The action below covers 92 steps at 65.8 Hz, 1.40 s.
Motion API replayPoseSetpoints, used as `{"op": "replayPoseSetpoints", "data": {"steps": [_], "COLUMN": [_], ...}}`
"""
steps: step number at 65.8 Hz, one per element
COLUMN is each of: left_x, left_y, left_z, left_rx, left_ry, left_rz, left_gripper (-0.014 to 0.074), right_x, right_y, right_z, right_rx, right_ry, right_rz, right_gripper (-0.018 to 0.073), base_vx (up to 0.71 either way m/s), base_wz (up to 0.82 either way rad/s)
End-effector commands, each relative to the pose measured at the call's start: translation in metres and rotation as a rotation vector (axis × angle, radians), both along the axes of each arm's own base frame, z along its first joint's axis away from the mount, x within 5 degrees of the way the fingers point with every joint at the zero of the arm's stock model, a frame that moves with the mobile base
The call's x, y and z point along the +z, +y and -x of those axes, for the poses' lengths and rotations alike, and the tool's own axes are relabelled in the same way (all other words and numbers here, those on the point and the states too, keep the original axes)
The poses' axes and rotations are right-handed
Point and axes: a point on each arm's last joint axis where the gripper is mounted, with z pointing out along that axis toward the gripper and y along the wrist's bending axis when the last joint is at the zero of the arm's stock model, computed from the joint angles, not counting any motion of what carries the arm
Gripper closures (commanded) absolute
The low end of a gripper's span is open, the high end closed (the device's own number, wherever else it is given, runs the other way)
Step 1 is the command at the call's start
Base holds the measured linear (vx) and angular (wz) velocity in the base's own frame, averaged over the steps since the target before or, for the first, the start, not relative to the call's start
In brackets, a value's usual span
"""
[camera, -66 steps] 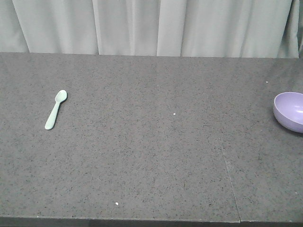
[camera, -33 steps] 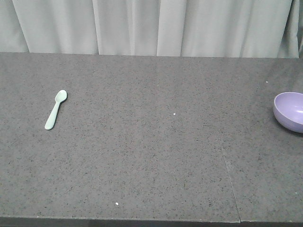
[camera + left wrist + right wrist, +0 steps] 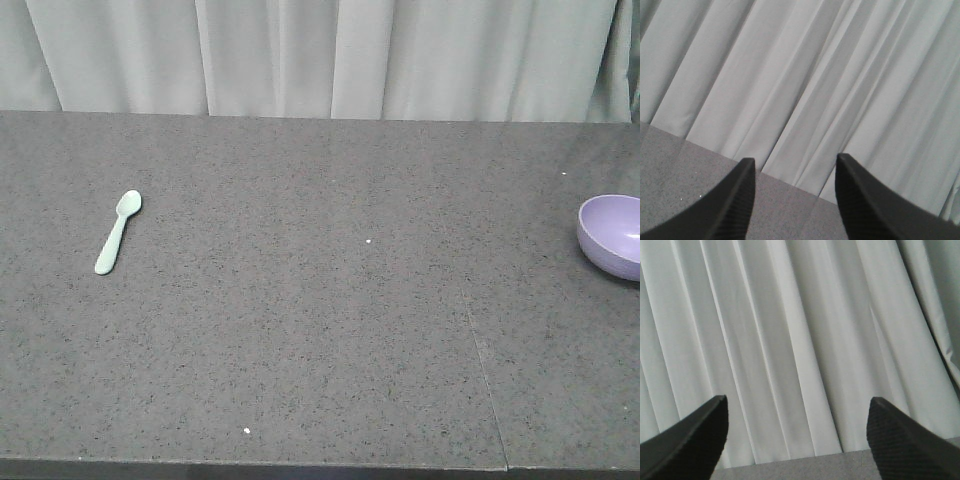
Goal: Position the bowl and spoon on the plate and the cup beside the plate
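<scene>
A: While comparing against the front view from a second back, found zero motion. Saw spoon [image 3: 118, 232] in the same spot on left of desk [image 3: 320, 330], head end toward curtain [image 3: 320, 55]. Saw bowl [image 3: 612, 236] in the same spot at far right, clipped by frame edge.
B: Meaning for task?
A: Not started, by the look of it. No plate or cup visible in any view. Probably out of frame.
B: Claws?
A: Checked left claw [image 3: 793, 160]: spread, empty, aimed at curtain over far desk edge. Checked right claw [image 3: 797, 400]: spread wider, also empty, same aim. Absent from front view, so well clear of both items.
B: Materials?
A: For spoon: pale mint plastic, short, oval head, lying flat. For bowl: lavender, glossy, rounded wall, upright. For desk: dark grey, speckled, matte, thin seam [image 3: 482, 360] on right. For left claw's fingers [image 3: 735, 200]: black, finely ribbed.
B: Handling guess?
A: Expect fiddly pinch on flat spoon against hard top; expect slip risk on glossy bowl wall.
</scene>
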Motion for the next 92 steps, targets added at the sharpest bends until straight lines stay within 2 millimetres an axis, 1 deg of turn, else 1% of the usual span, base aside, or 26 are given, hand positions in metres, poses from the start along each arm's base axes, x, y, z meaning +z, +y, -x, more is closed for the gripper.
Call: {"op": "replayPoseSetpoints", "data": {"steps": [1, 2, 3, 4, 9, 10, 11, 18, 23, 30, 37, 38, 41, 44, 45, 53, 58, 65, 66, 67, 70, 76, 79, 85, 88, 92], "left_x": [0.01, 0.01, 0.035, 0.041, 0.06, 0.066, 0.069, 0.095, 0.106, 0.113, 0.119, 0.122, 0.122, 0.126, 0.125, 0.128, 0.125, 0.117, 0.112, 0.112, 0.102, 0.09, 0.079, 0.065, 0.053, 0.042], "left_y": [-0.001, -0.002, -0.006, -0.007, -0.008, -0.009, -0.009, -0.009, -0.008, -0.007, -0.007, -0.008, -0.008, -0.009, -0.009, -0.01, -0.01, -0.011, -0.012, -0.012, -0.012, -0.013, -0.013, -0.014, -0.014, -0.014], "left_z": [-0.004, -0.006, -0.028, -0.031, -0.044, -0.045, -0.051, -0.072, -0.085, -0.105, -0.133, -0.136, -0.156, -0.173, -0.181, -0.229, -0.26, -0.298, -0.305, -0.31, -0.328, -0.352, -0.367, -0.384, -0.393, -0.4], "left_rx": [-0.021, -0.026, -0.061, -0.068, -0.091, -0.092, -0.097, -0.094, -0.077, -0.05, -0.069, -0.073, -0.097, -0.117, -0.123, -0.154, -0.174, -0.209, -0.219, -0.223, -0.242, -0.265, -0.282, -0.307, -0.318, -0.326], "left_ry": [0.013, 0.035, 0.236, 0.254, 0.306, 0.305, 0.324, 0.294, 0.233, 0.171, 0.267, 0.277, 0.359, 0.411, 0.434, 0.522, 0.581, 0.677, 0.706, 0.714, 0.773, 0.837, 0.883, 0.939, 0.979, 1.009], "left_rz": [0.031, 0.032, -0.155, -0.17, -0.24, -0.253, -0.263, -0.293, -0.28, -0.305, -0.372, -0.383, -0.416, -0.45, -0.45, -0.471, -0.471, -0.469, -0.468, -0.468, -0.467, -0.466, -0.462, -0.455, -0.454, -0.451], "left_gripper": [0.0175, 0.0175, 0.0177, 0.0177, 0.0178, 0.0178, 0.0178, 0.0178, 0.0178, 0.018, 0.0193, 0.0197, 0.0202, 0.0203, 0.0203, 0.0203, 0.0203, 0.0203, 0.0203, 0.0203, 0.0203, 0.0203, 0.0203, 0.0203, 0.0203, 0.0203], "right_x": [0.013, 0.013, 0.012, 0.012, 0.011, 0.011, 0.011, 0.011, 0.011, 0.011, 0.011, 0.011, 0.011, 0.011, 0.011, 0.011, 0.011, 0.011, 0.011, 0.011, 0.011, 0.01, 0.01, 0.01, 0.01, 0.01], "right_y": [-0.004, -0.004, -0.002, -0.002, -0.002, -0.002, -0.002, -0.002, -0.002, -0.002, -0.002, -0.002, -0.002, -0.002, -0.002, -0.002, -0.002, -0.002, -0.002, -0.002, -0.001, -0.001, -0.001, -0.001, -0.001, -0.001], "right_z": [0.001, 0.001, 0.0, 0.0, 0.0, 0.0, 0.0, 0.0, 0.0, 0.0, 0.0, 0.0, 0.0, 0.0, 0.0, 0.0, 0.0, 0.0, 0.0, 0.0, 0.0, 0.0, 0.0, 0.0, 0.0, 0.0], "right_rx": [-0.036, -0.036, -0.025, -0.024, -0.02, -0.02, -0.019, -0.017, -0.016, -0.016, -0.016, -0.016, -0.016, -0.016, -0.016, -0.016, -0.016, -0.016, -0.016, -0.016, -0.015, -0.015, -0.015, -0.014, -0.014, -0.014], "right_ry": [-0.065, -0.064, -0.048, -0.047, -0.042, -0.041, -0.04, -0.037, -0.036, -0.036, -0.036, -0.036, -0.036, -0.036, -0.036, -0.036, -0.036, -0.036, -0.036, -0.035, -0.034, -0.031, -0.031, -0.03, -0.03, -0.03], "right_rz": [-0.015, -0.014, -0.01, -0.01, -0.008, -0.008, -0.007, -0.007, -0.006, -0.006, -0.006, -0.006, -0.006, -0.006, -0.006, -0.006, -0.006, -0.004, -0.004, -0.004, -0.002, 0.0, 0.0, 0.001, 0.001, 0.001], "right_gripper": [-0.0022, -0.0022, -0.0022, -0.0022, -0.0022, -0.0022, -0.0022, -0.0022, -0.0022, -0.0022, -0.0022, -0.0022, -0.0022, -0.0022, -0.0022, -0.0022, -0.0022, -0.0022, -0.0022, -0.0022, -0.0022, -0.0022, -0.0022, -0.0022, -0.0022, -0.0022], "base_vx": [0.0, 0.0, 0.0, 0.0, 0.0, 0.0, 0.0, 0.0, 0.0, 0.0, 0.0, 0.0, 0.0, 0.0, 0.0, 0.0, 0.0, 0.0, 0.0, 0.0, 0.0, 0.0, 0.0, 0.0, 0.0, 0.0], "base_wz": [0.0, 0.0, 0.0, 0.0, 0.0, 0.0, 0.0, 0.0, 0.0, 0.0, 0.0, 0.0, 0.0, 0.0, 0.0, 0.0, 0.0, 0.0, 0.0, 0.0, 0.0, 0.0, 0.0, 0.0, 0.0, 0.0]}}
